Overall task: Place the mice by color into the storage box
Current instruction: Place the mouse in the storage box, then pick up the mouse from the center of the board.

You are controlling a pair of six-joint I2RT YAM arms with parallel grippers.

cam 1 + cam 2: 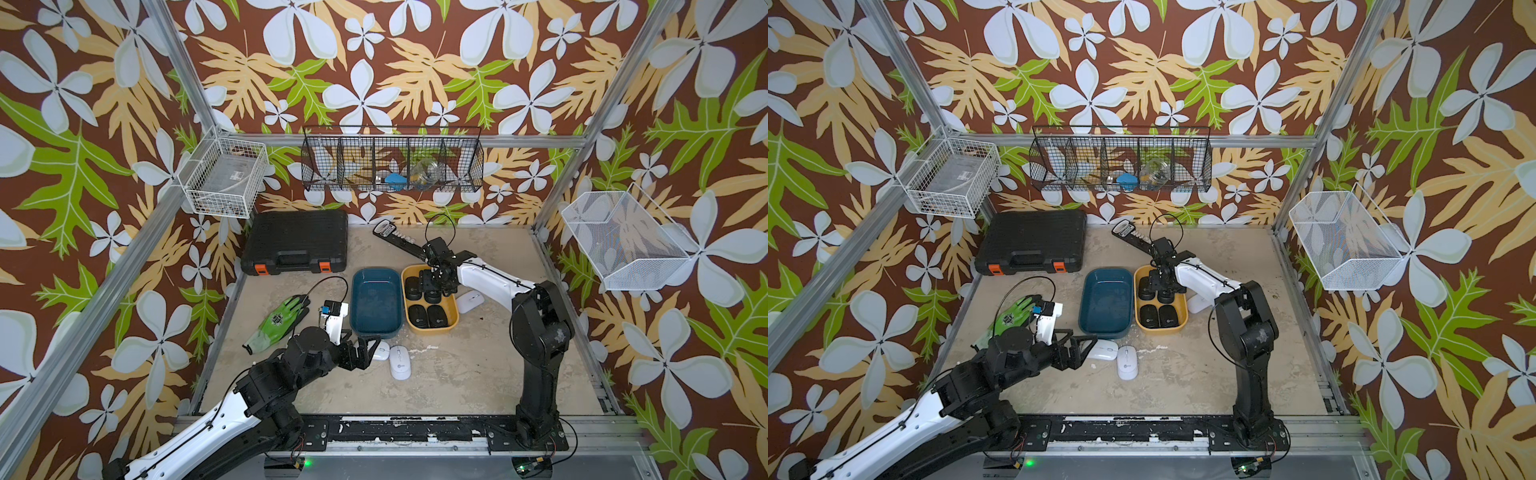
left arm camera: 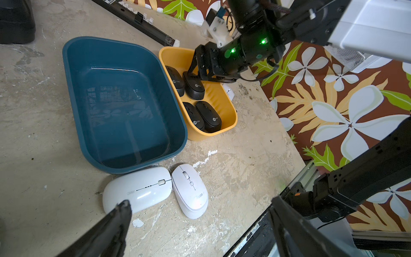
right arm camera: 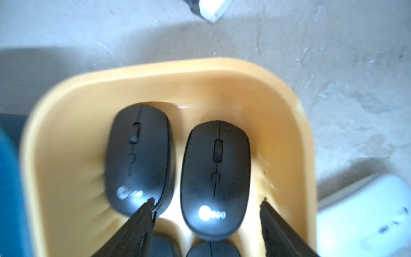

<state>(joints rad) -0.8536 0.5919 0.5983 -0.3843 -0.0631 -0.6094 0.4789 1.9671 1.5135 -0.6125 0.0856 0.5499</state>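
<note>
Four black mice lie in the yellow storage box (image 1: 432, 329). My right gripper (image 3: 207, 201) hangs over its far half, open, with one black mouse (image 3: 214, 173) lying loose between the fingers and another black mouse (image 3: 139, 155) beside it. The blue storage box (image 1: 376, 299) next to it holds nothing. Two white mice (image 2: 138, 189) (image 2: 190, 191) lie side by side on the table just in front of the blue box. My left gripper (image 2: 200, 201) stands wide open close to them, one fingertip (image 2: 125, 203) over the flatter mouse's end. A third white mouse (image 1: 470, 301) lies right of the yellow box.
A black tool case (image 1: 296, 243) stands at the back left and a green glove (image 1: 278, 322) lies left of the blue box. A black strip (image 1: 399, 241) lies behind the yellow box. Wire baskets (image 1: 392, 160) hang on the walls, and a metal rail (image 1: 415, 432) runs along the front.
</note>
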